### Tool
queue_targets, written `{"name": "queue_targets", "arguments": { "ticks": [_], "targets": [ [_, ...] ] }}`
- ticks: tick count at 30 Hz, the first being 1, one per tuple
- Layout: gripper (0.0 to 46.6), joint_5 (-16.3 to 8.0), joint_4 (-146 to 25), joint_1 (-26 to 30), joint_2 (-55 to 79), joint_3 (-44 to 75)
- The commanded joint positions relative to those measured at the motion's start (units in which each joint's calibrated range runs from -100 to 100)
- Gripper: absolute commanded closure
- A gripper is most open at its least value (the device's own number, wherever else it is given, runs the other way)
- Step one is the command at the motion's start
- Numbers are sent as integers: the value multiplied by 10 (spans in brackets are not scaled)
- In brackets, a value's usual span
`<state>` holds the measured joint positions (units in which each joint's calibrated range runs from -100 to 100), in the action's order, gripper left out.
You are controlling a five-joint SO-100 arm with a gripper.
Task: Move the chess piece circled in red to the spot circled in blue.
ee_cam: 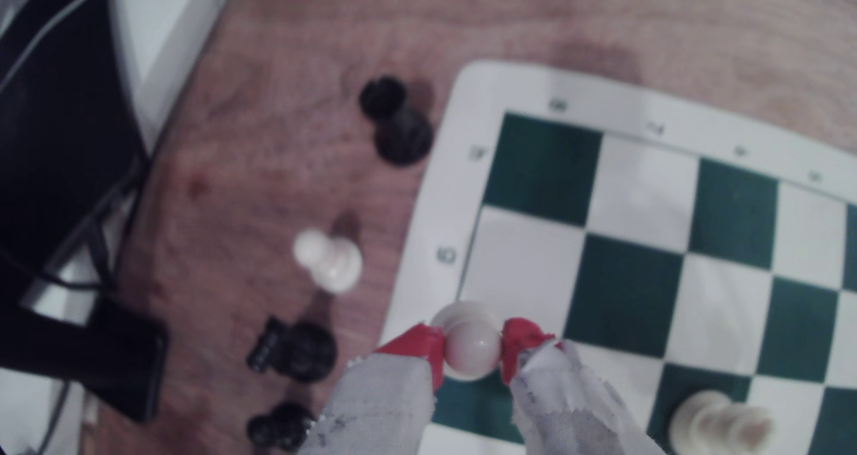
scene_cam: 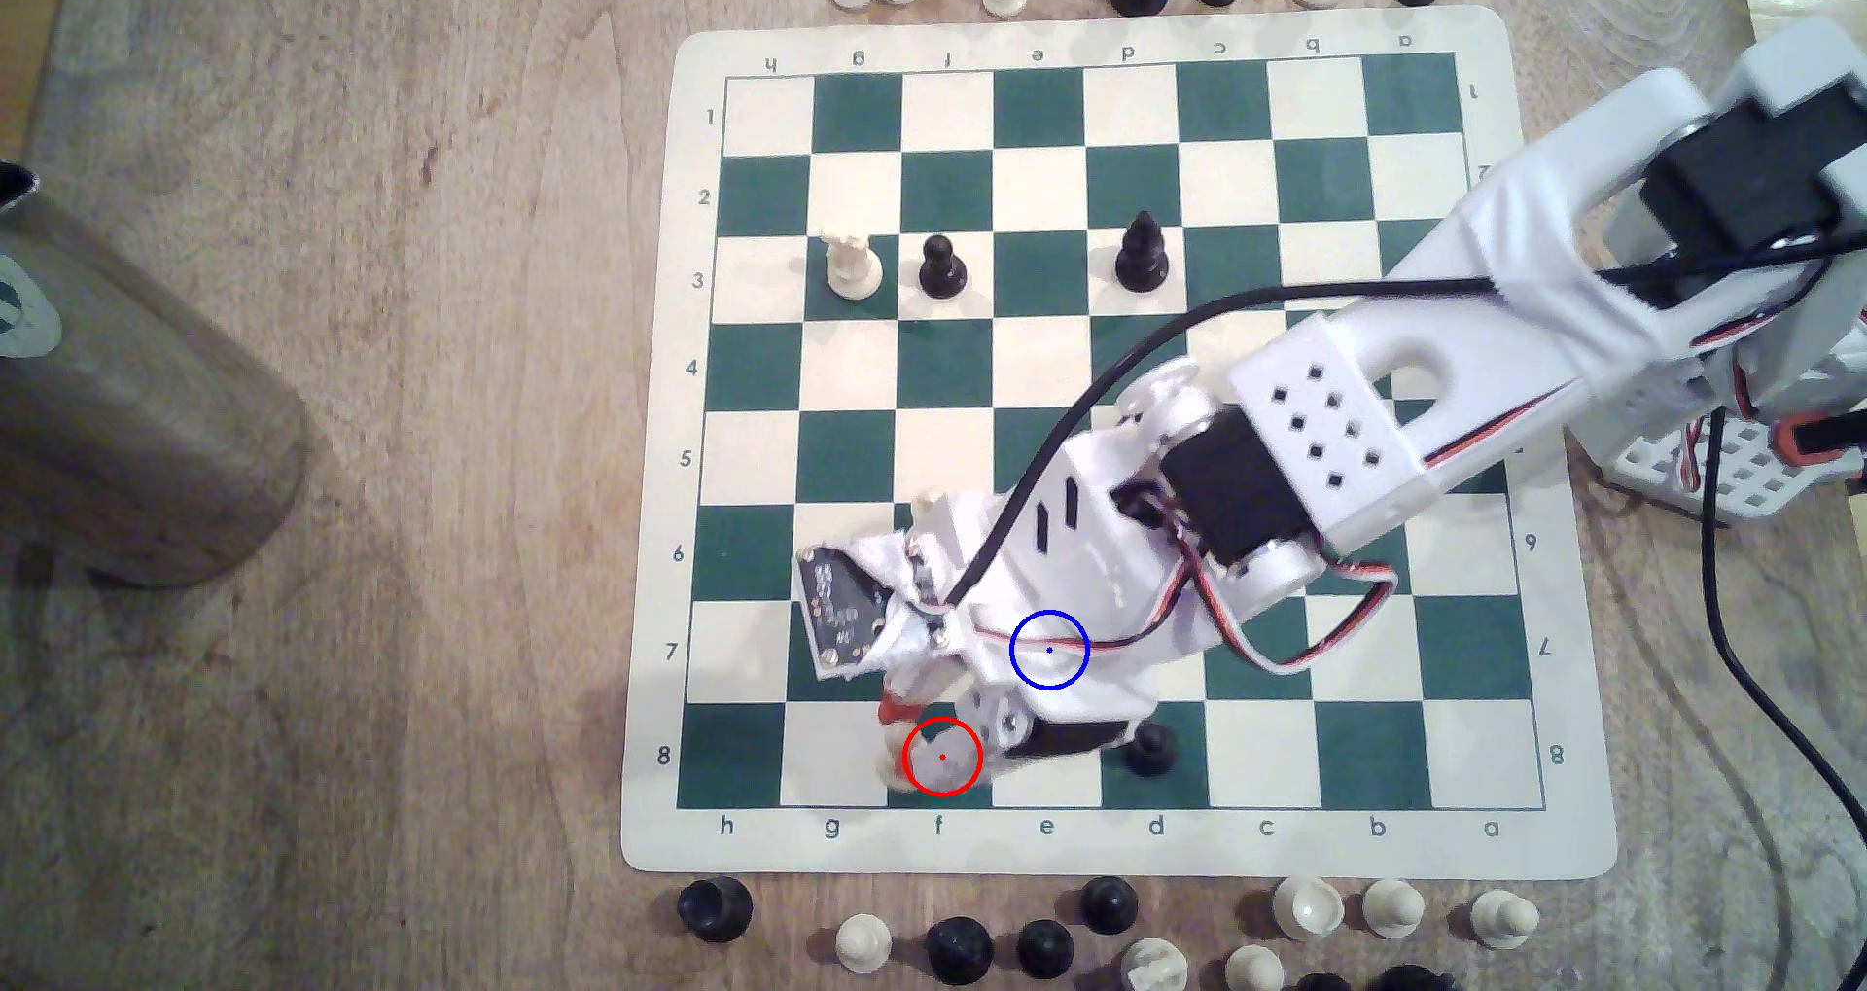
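Wood-grain tabletop lay under a green-and-cream chess mat [scene_cam: 1576,829], with spare pieces lined along its edges. At the mat's near row the pincer [ee_cam: 473,350] was pinching the cream pawn [ee_cam: 470,348] by its round head, one red fingertip [ee_cam: 419,346] pressed on either side (the grip looked narrow, right at the widest part of the knob). The pawn sat between the tips over the red-ringed square [scene_cam: 942,757], and whether its base touched the mat I cannot tell. The blue-ringed square [scene_cam: 1049,650] lay just behind the pincer, under the wrist. From here the smooth knob could slip out during the carry, or the arm's swing could clip the black pawn [scene_cam: 1150,747] standing close beside the pincer's body.
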<state>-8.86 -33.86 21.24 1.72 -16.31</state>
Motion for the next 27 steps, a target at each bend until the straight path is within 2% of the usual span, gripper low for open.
{"name": "queue_targets", "arguments": {
  "ticks": [1,10,20,27],
  "targets": [
    [464,-1,-27,-9,-139,5],
    [464,6,-51,-16,-232,-107],
    [464,11,-13,-43,-235,-225],
    [463,12,27,-42,-196,-254]
  ]
}}
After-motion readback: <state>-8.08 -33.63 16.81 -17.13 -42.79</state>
